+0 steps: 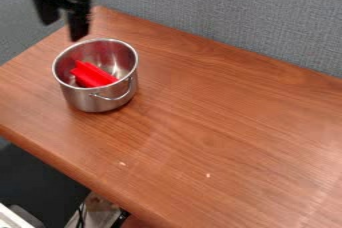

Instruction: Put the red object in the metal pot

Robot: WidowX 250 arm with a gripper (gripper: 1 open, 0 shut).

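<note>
With the red object lying inside the metal pot, the released, empty end effector is hovering at the pot's eleven o'clock, so any retreat should be rising straight, well clear of the rim.

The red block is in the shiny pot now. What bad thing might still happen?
Not much, but two things could. The red object lies tilted inside the metal pot, one end propped against the wall, so a bump might rattle it or tip it. The open gripper hangs just above and behind the pot's rim, so a sideways swing might knock the pot. The pot also sits near the table's left edge and might be pushed off.
</note>
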